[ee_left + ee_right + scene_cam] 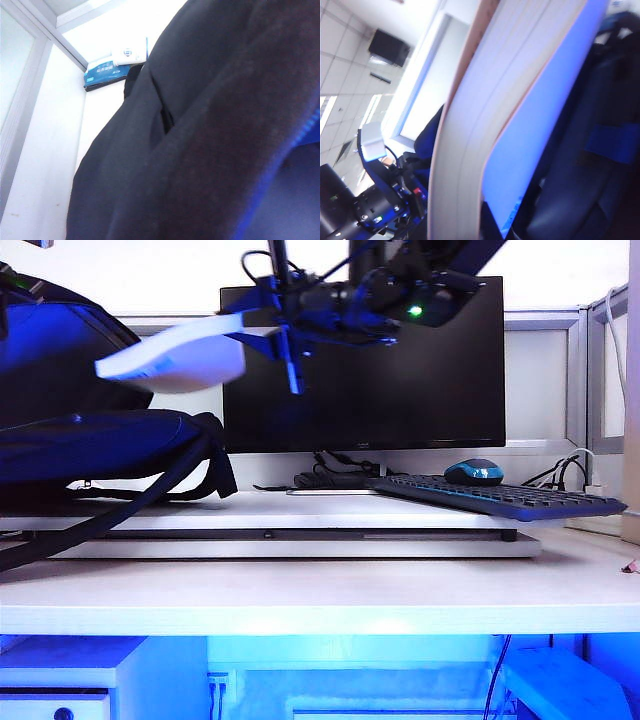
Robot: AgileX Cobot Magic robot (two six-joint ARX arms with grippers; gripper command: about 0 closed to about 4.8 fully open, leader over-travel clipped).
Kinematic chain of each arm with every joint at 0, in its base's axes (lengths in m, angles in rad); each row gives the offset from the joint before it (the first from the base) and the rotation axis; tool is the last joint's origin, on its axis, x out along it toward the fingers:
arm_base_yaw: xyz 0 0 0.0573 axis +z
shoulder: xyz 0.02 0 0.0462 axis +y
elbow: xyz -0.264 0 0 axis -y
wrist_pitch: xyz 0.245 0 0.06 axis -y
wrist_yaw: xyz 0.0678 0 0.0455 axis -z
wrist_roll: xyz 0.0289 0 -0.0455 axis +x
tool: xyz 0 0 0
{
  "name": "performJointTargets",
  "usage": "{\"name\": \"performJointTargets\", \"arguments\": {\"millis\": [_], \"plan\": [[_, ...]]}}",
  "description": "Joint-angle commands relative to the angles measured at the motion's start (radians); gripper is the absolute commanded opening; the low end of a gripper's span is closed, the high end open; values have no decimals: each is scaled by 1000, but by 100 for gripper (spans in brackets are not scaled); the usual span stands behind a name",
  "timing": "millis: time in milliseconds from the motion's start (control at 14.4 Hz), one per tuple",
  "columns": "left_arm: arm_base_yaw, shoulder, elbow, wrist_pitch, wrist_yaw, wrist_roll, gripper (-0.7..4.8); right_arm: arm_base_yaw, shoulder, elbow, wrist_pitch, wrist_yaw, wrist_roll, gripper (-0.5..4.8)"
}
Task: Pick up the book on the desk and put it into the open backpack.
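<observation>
**Book in transit to backpack mouth**

Book (170, 358): held aloft at about 10 o'clock in the exterior view, well above the table (320, 600), leading end drooping toward the backpack (90, 440). Softcover, flexing under its own weight.

Right gripper (285, 325): high at 12 o'clock before the monitor (365, 365), fingers clamped on the trailing edge of the book; the right wrist view shows page edges (465, 150) and cover close against the camera, with dark fabric and blue trim just beyond.

Left gripper: visible at the lower left of the right wrist view. Its camera is filled by black backpack fabric (210, 130); fingers read as clenched, probably pinching that fabric to keep the mouth open, though no picture shows the contact.

Handling notes, as judgement:
- Lead with the sagging free end, aiming it under the upper flap so it does not catch the rim.
- Keep the cover roughly parallel to the opening; a limp book buckles if pushed end-on against fabric.
- Release only once most of the book lies inside.
- Keyboard (500, 498) and mouse (474, 472) at 4 o'clock lie well apart from the path.
</observation>
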Motion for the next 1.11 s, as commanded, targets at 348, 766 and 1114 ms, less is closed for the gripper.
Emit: {"name": "performJointTargets", "arguments": {"millis": [348, 766, 1114], "plan": [[-2, -21, 15, 75, 27, -7, -6, 76, 127, 103, -5, 47, -22, -7], [-2, -21, 15, 76, 43, -29, -6, 137, 271, 356, -134, 48, -19, -7], [-2, -22, 15, 74, 43, -29, -6, 158, 313, 358, -149, 76, -26, -7]]}}
